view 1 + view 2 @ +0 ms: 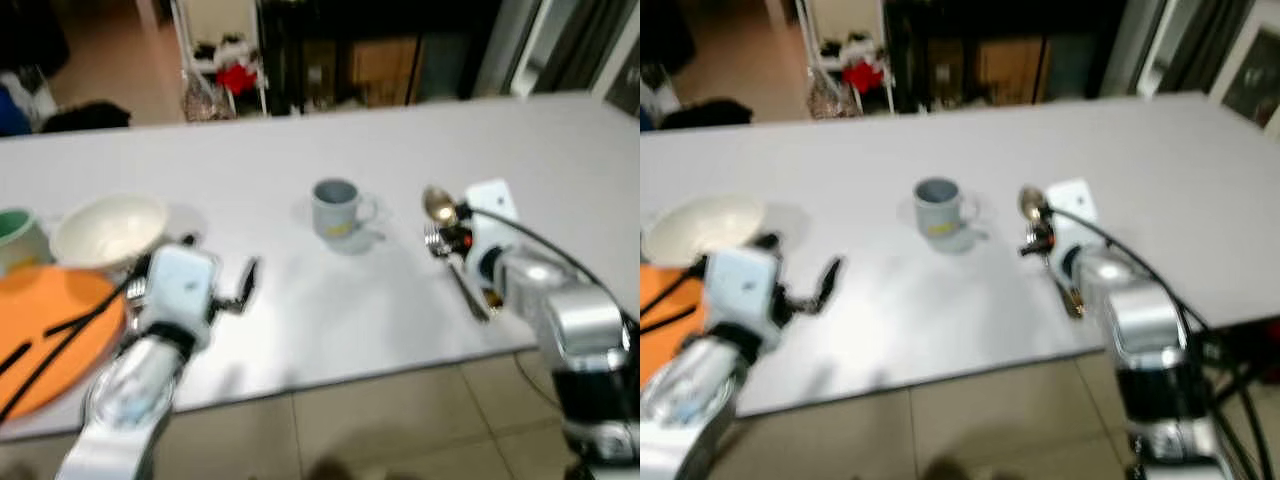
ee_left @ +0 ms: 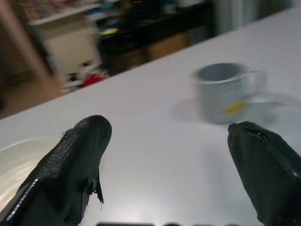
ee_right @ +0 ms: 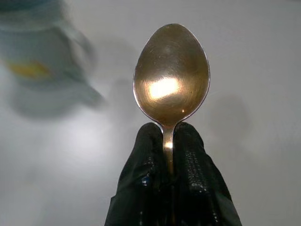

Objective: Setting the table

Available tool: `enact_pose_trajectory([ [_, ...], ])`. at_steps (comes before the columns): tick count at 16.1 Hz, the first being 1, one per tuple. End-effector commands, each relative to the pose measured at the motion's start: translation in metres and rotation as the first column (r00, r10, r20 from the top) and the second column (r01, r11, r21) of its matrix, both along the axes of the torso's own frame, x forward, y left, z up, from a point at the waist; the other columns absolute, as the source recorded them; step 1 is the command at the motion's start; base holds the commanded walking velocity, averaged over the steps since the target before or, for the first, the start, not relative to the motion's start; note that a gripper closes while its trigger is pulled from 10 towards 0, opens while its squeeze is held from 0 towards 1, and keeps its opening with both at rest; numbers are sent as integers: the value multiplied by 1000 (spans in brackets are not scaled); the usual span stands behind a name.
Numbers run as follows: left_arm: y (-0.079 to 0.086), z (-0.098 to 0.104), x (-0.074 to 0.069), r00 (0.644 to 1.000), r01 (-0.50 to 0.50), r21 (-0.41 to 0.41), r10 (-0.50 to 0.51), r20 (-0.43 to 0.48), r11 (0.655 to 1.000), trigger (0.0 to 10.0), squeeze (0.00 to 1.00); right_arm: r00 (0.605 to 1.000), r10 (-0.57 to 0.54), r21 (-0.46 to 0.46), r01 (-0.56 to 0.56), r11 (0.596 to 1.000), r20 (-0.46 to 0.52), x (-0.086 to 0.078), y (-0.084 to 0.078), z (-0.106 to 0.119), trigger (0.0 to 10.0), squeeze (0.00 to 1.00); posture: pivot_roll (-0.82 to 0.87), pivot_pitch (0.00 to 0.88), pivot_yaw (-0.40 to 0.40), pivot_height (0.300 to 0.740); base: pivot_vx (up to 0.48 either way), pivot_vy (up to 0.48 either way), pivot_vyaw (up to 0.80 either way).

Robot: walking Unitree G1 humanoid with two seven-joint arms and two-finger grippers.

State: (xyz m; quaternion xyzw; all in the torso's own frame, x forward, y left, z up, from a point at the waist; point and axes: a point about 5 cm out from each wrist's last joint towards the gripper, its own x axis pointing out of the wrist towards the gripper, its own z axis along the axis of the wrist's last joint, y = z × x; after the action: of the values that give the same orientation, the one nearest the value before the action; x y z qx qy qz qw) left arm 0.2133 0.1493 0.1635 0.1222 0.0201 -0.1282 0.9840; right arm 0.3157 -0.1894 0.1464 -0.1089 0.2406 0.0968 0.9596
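My right gripper (image 3: 167,153) is shut on a gold spoon (image 3: 171,82), holding it by the neck with the bowl pointing away, well above the white table (image 1: 300,320) to the right of the grey mug (image 1: 337,210). A fork (image 1: 455,270) lies on the table under that arm. My left gripper (image 1: 215,275) hangs open over the table, between a white bowl (image 1: 108,230) and the mug (image 2: 225,92), with nothing between its fingers. An orange plate (image 1: 50,335) lies at the near left edge.
A green cup (image 1: 15,235) stands at the far left beside the bowl. A tiled floor (image 1: 400,420) runs along the table's near edge. Dark shelves and a white rack (image 1: 225,60) stand beyond the table's far side.
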Motion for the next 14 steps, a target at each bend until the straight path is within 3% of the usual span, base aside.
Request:
enact_pose_trajectory([
  [1,1,-1,1,1000,23,11,-22,-21,1000,10000,0,999,32,19,-32,999,-19,6,6,0,10000,0,-57,15,39,740,0,0,0],
  [8,-8,4,3,986,160,9,-159,-57,987,10000,0,992,30,34,-26,999,-123,27,3,-22,10000,0,-32,30,48,740,0,0,0],
  [14,-17,2,-6,949,294,6,-291,-121,956,10000,0,978,26,50,-16,999,-206,28,9,-32,10000,0,-21,44,44,740,0,0,0],
])
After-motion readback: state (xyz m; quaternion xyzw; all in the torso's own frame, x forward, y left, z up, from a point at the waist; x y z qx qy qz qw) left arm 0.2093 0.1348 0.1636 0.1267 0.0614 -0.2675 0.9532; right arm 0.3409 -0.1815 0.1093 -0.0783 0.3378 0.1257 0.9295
